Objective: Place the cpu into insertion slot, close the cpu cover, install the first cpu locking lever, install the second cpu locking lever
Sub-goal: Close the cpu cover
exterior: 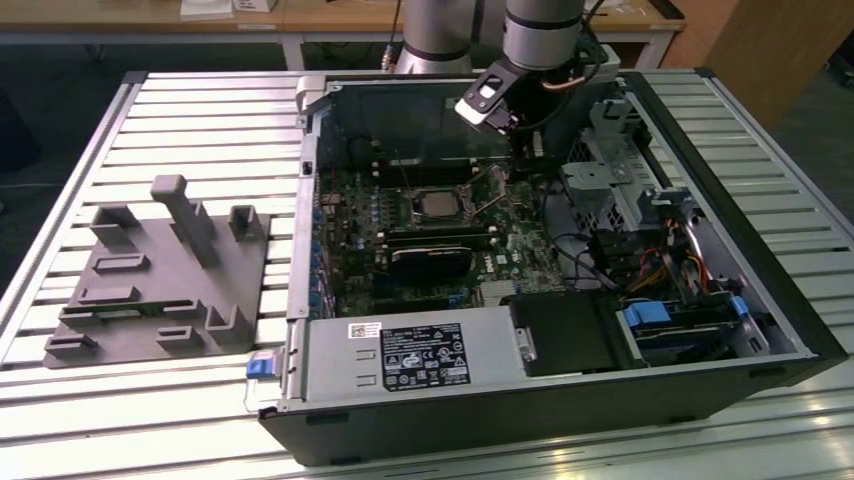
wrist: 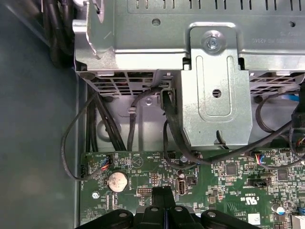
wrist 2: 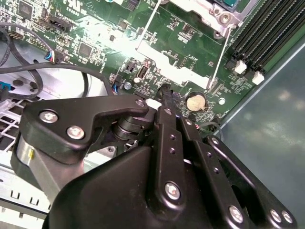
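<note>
Vertically, arm (exterior: pixel 545 30) over the open computer case (exterior: pixel 534 430), gripper (exterior: pixel 519 170) low near the insertion slot (exterior: pixel 438 203), fingers (wrist: pixel 159 196) together.

pale silvery square cpu (exterior: pixel 435 204) lies flat in the dark-rimmed insertion slot (exterior: pixel 414 213), mid-motherboard. in the second wrist view, a corner of the silvery cpu cover (wrist 2: pixel 202 5) shows; two thin wire locking levers (wrist 2: pixel 220 59) angle away from it.

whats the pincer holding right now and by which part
Nothing that shows: the pincer is shut over the motherboard, with no part between its tips.
</note>
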{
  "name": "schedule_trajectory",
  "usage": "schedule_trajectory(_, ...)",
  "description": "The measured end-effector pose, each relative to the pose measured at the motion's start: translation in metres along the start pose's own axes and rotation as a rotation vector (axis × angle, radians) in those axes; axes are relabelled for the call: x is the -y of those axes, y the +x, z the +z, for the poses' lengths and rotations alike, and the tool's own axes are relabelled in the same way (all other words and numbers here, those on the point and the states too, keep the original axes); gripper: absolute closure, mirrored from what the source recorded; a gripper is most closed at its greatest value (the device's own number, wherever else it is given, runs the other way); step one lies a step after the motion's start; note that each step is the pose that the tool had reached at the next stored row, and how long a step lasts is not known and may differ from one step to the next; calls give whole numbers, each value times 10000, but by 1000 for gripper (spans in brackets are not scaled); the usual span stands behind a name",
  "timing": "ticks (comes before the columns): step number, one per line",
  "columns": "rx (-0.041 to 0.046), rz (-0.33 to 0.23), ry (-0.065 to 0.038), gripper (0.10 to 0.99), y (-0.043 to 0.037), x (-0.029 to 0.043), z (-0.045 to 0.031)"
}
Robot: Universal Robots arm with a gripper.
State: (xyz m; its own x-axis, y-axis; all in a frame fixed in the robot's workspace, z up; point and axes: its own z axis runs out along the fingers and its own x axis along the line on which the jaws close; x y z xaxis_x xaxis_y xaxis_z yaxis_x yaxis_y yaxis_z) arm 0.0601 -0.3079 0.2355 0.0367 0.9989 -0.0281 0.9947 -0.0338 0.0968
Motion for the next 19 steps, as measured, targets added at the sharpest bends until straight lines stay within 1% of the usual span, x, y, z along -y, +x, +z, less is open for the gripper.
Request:
schedule_trajectory(2,3,-2,15,980,0,-1,0)
schedule_trajectory(3,8,-4,66,980,1,-1,2)
schedule_trajectory(4,21,-7,128,980,1,-1,3)
schedule_trajectory(7,97,-22,401,980,1,-1,8)
schedule_trajectory(8,126,-28,519,980,1,-2,11)
schedule_trajectory(9,157,-35,662,980,1,-3,13)
schedule_trajectory(12,248,-57,1129,980,1,-8,18)
schedule_trajectory(15,322,-76,1522,980,1,-11,23)
schedule_trajectory(16,329,-79,1557,980,1,-11,22)
schedule_trajectory(19,331,-80,1610,980,1,-11,22)
